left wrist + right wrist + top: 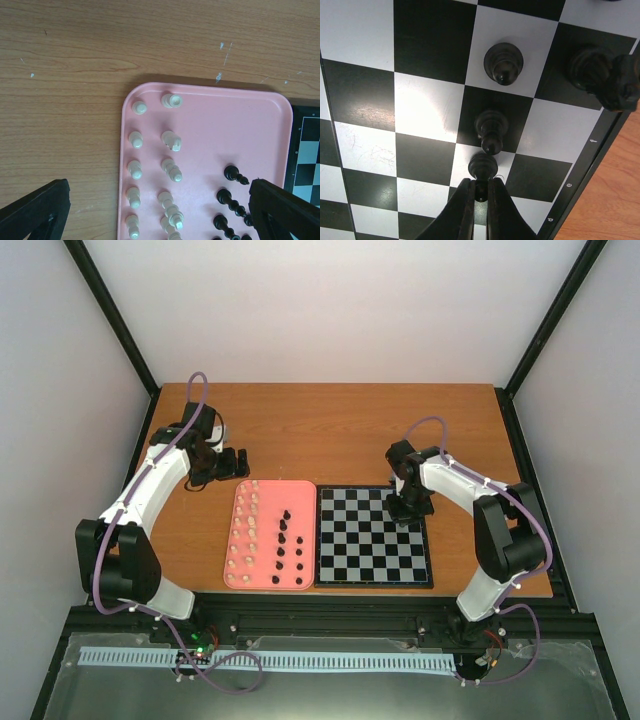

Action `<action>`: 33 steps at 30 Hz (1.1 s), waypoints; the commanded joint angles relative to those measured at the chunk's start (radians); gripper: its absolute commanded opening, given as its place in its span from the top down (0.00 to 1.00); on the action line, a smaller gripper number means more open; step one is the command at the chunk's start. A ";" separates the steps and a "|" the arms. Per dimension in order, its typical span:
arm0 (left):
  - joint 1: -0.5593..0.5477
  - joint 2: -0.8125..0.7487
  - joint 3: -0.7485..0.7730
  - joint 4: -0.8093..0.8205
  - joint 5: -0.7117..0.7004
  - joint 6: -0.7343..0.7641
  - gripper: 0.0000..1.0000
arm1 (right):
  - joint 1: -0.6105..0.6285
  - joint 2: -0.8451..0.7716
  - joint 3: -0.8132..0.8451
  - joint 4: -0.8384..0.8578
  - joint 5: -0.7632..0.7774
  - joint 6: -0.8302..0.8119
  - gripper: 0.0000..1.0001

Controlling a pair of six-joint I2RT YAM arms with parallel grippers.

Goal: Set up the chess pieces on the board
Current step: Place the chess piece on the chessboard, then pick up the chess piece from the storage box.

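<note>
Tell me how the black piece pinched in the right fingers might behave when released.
Probably light and stiff: the black piece is tiny against the right fingers. Its glossy rounded head may slip. Slim, it could tip toward the neighbouring piece.

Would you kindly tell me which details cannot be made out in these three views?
Top view: the kinds of chess pieces on the pink tray, too small; whatever stands on the board beneath the right gripper, covered by the arm.
Left wrist view: the tray's lower rows, cut off by the bottom edge.
Right wrist view: the head of the held black piece, partly hidden by the fingers; the piece at the right edge, blurred.
</note>
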 commanded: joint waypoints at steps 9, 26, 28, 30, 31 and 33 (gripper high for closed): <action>-0.003 -0.001 0.005 0.016 0.004 -0.011 0.00 | -0.010 0.001 0.012 -0.001 -0.025 -0.017 0.84; -0.003 0.002 0.011 0.015 0.009 -0.014 0.00 | 0.183 -0.034 0.304 -0.180 -0.063 0.041 0.57; -0.003 0.001 0.013 0.013 0.007 -0.014 0.00 | 0.255 0.040 0.376 -0.169 -0.073 0.042 0.55; -0.003 -0.002 0.013 0.013 0.007 -0.014 0.00 | 0.320 0.115 0.438 -0.144 -0.096 0.041 0.53; -0.003 -0.004 0.012 0.013 0.007 -0.014 0.00 | 0.351 0.150 0.465 -0.126 -0.113 0.040 0.51; -0.003 -0.007 0.012 0.010 0.003 -0.010 0.00 | 0.401 0.210 0.511 -0.089 -0.139 0.038 0.48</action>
